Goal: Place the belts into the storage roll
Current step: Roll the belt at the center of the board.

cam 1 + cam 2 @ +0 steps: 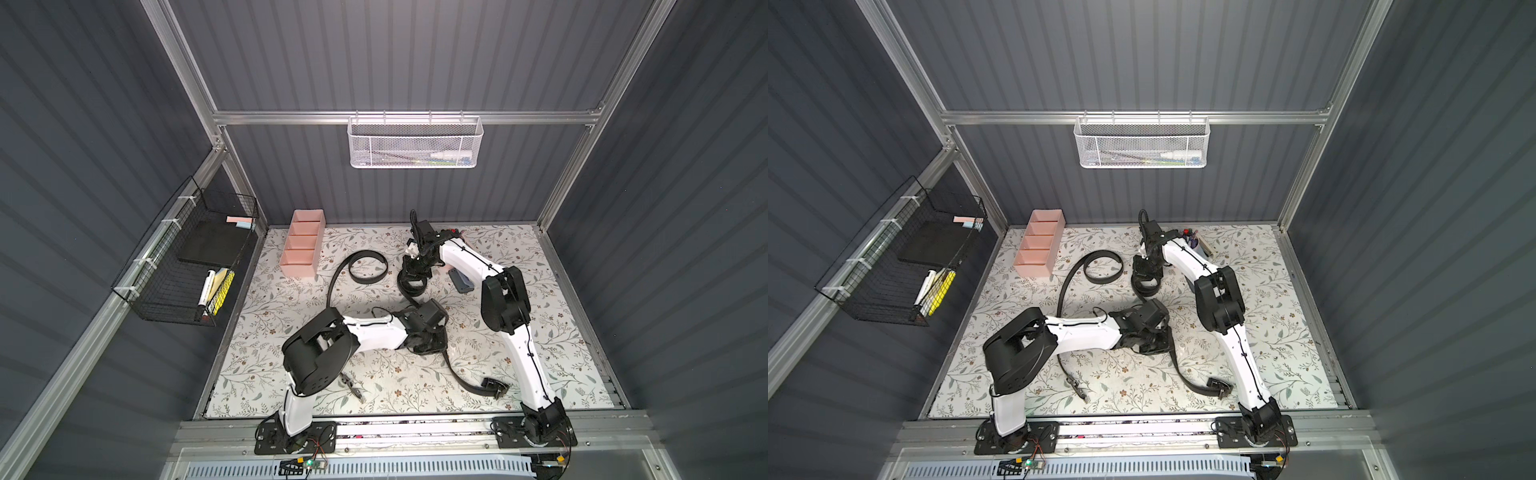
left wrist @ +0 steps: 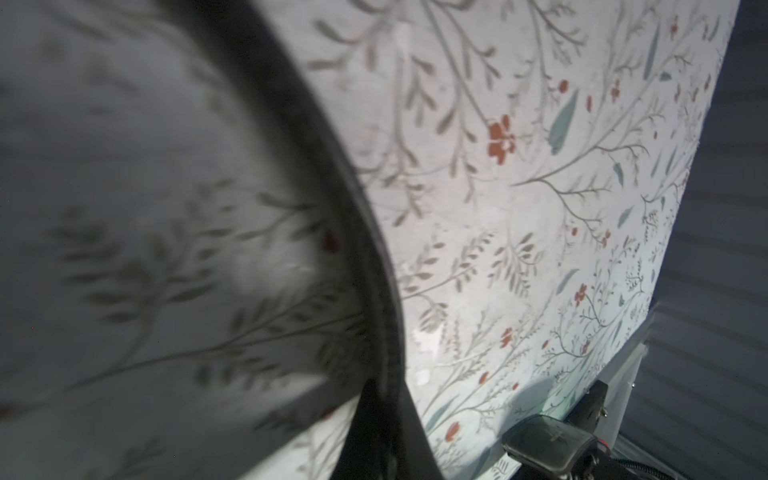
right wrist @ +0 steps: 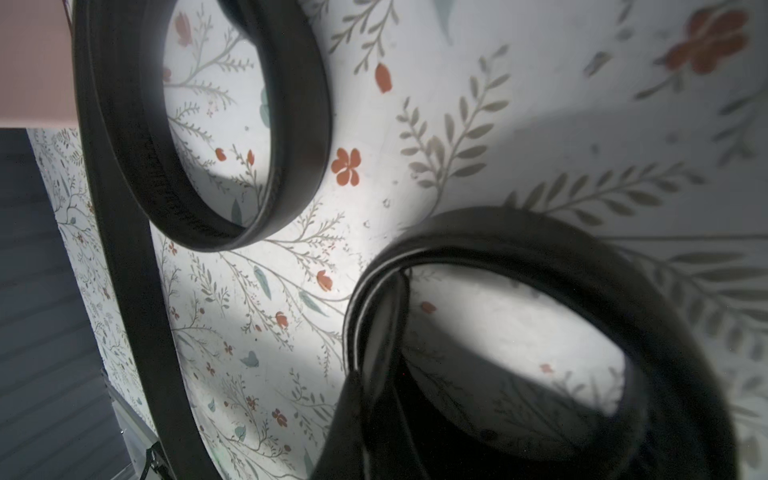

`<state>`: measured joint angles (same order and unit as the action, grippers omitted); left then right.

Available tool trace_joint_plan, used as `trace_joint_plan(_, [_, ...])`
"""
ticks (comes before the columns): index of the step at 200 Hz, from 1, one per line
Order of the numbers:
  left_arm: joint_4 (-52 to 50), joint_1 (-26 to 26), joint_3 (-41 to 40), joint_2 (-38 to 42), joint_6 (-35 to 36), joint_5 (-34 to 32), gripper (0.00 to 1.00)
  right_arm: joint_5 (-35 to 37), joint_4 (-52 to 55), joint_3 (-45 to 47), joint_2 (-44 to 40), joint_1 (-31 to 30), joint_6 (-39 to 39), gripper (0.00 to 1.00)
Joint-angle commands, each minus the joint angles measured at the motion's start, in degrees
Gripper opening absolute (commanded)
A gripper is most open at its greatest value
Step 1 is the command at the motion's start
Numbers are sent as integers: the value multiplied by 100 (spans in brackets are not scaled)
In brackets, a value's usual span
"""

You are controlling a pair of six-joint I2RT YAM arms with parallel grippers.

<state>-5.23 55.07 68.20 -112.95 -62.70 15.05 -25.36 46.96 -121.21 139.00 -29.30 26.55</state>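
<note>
The storage roll (image 1: 302, 245) (image 1: 1040, 247), a pale pink tray with several compartments, stands at the back left of the mat. One black belt forms a loop (image 1: 368, 268) (image 3: 303, 124) beside it; its tail curves under my left arm to a buckle (image 1: 353, 388). The second belt is coiled (image 1: 411, 286) (image 3: 685, 353) at the back centre, and my right gripper (image 1: 413, 276) (image 3: 382, 399) is shut on the coil's wall. Its strap (image 2: 332, 166) runs forward to a buckle (image 1: 492, 386) (image 2: 552, 444). My left gripper (image 1: 430, 345) (image 2: 384, 415) straddles that strap; blur hides whether it pinches.
A black wire basket (image 1: 187, 266) hangs on the left wall and a white mesh basket (image 1: 415, 143) on the back rail. A cup of markers (image 1: 1196, 241) and a grey-blue object (image 1: 461, 280) sit behind my right arm.
</note>
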Motion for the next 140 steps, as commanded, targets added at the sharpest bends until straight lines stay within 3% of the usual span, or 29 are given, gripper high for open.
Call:
trace_joint_plan(1, [119, 81, 315, -383, 17, 364, 28, -432, -95, 578, -377, -130, 113, 0])
trace_joint_plan(21, [139, 127, 298, -282, 164, 547, 55, -522, -442, 1321, -757, -144, 261, 0])
trace_joint_plan(54, [-636, 111, -335, 793, 805, 723, 78, -284, -527, 1973, -1113, -285, 339, 0])
trace_joint_plan(111, [-1586, -71, -938, 2566, 1525, -29, 84, 38, -1189, 2853, -1591, -515, 967, 0])
trace_joint_plan(140, [-1777, -525, -1041, 3018, 1755, -251, 84, 15, -1219, 2879, -1612, -552, 1091, 0])
